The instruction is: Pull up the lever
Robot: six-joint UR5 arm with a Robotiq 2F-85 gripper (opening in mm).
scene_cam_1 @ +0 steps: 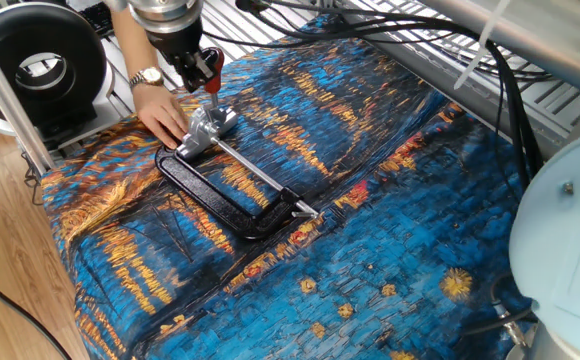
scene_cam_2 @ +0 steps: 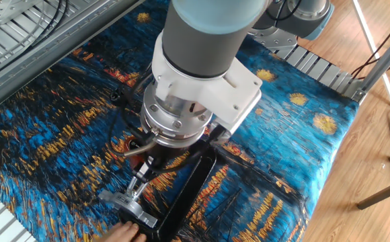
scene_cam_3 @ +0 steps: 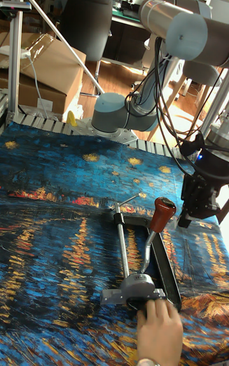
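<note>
The lever [scene_cam_1: 211, 84] stands steeply up from the silver head of a black-framed clamp [scene_cam_1: 210, 200] that lies on the blue patterned cloth. Its red-orange sleeve [scene_cam_3: 162, 209] tops a slim silver bar [scene_cam_3: 147, 245]. My gripper [scene_cam_1: 200, 68] hangs right at the sleeve in one fixed view. In the tall view the gripper [scene_cam_3: 193, 215] shows just to the right of the sleeve with a small gap. The wrist [scene_cam_2: 195, 101] hides most of the fingers in the other fixed view, where the lever [scene_cam_2: 136, 144] peeks out below it. Whether the jaws are open or shut does not show.
A person's hand [scene_cam_1: 162, 112] presses on the clamp's head end, also seen in the tall view [scene_cam_3: 159, 328]. A long silver rod [scene_cam_1: 260, 180] runs along the clamp. A black round device [scene_cam_1: 40, 65] stands past the table's left edge. Cables [scene_cam_1: 490, 90] trail over the back.
</note>
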